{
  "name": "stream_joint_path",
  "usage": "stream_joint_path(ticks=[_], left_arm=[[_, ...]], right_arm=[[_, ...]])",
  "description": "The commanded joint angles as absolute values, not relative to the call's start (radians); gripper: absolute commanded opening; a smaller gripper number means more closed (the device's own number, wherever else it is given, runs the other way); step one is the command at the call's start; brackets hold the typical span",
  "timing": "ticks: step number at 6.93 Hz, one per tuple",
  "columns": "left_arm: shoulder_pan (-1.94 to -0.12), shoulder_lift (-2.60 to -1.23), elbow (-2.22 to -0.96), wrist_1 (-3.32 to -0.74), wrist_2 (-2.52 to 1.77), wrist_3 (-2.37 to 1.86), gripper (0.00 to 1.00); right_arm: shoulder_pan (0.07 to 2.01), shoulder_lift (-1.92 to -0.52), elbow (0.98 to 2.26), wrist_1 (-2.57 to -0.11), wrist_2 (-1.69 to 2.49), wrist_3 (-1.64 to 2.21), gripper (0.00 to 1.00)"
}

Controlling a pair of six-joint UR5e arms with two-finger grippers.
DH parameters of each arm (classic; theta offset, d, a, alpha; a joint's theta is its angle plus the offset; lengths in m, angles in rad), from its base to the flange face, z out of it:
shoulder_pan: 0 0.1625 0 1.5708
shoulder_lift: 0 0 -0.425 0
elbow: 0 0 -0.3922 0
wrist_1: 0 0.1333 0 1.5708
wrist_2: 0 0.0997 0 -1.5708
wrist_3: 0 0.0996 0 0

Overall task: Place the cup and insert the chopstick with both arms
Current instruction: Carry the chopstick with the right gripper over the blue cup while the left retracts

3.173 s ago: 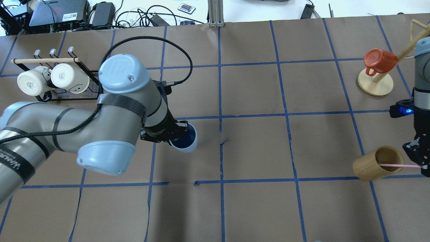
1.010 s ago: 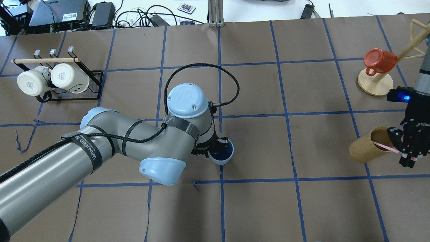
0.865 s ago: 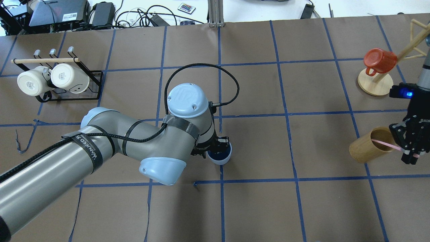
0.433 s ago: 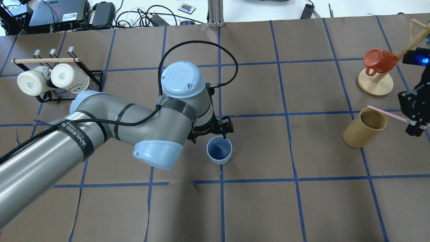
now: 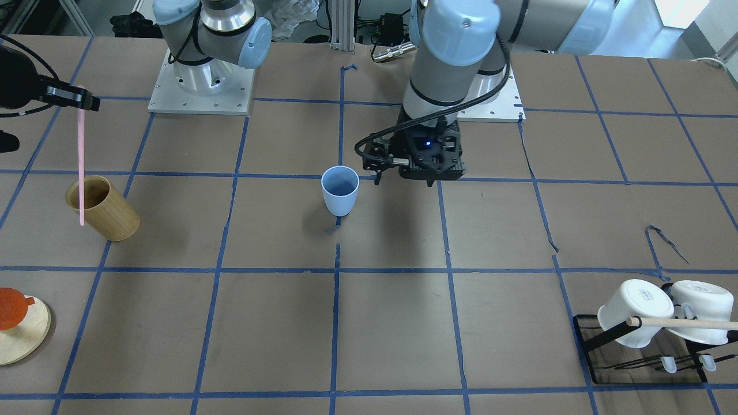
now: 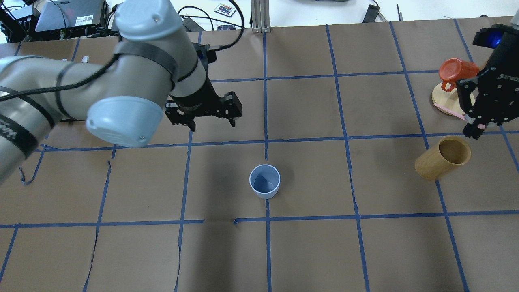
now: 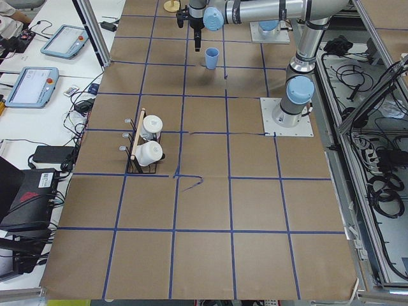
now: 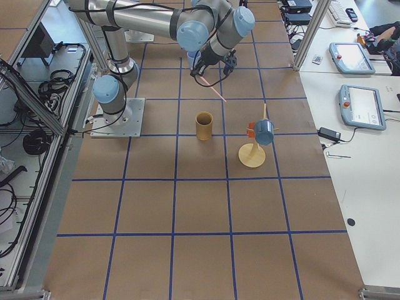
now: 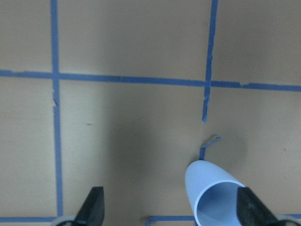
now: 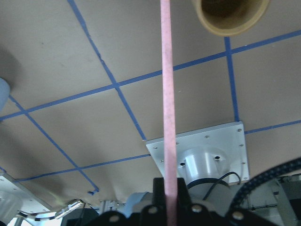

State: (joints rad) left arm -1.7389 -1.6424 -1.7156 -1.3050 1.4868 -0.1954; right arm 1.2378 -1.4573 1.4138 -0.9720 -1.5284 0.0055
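Left gripper (image 6: 211, 120): spread wide, empty, held clear so cup (image 6: 264, 187) mouth is unobstructed.
Cup: upright at table (image 6: 324, 251) centre.
Right gripper (image 6: 474, 125): clamped on chopstick (image 5: 81, 167), held clear of wooden holder (image 6: 442, 158) for transfer.

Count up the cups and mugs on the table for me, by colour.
Blue cups and mugs: 2
White mugs: 2
Orange mug: 1
Wooden cup: 1
Total: 6
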Motion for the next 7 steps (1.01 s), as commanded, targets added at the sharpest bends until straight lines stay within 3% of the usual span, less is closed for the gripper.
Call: stream_joint_path(ticks=[1,4,7], left_arm=[[-1.616,-1.580,-1.707,-1.374,1.488,-0.005,1.00],[-1.568,-1.490,-1.710,-1.397,1.647,0.034,1.00],[-1.560,-1.485,-1.697,-1.471,1.571,0.035,1.00]], right_arm=[[1.346,-1.448,1.384,-0.965,-1.222,0.264,0.00],[1.419,-1.442,1.426,-0.882,-0.792,0.397,0.00],[1.477,-1.437,1.606,-0.858,-0.426,0.397,0.00]])
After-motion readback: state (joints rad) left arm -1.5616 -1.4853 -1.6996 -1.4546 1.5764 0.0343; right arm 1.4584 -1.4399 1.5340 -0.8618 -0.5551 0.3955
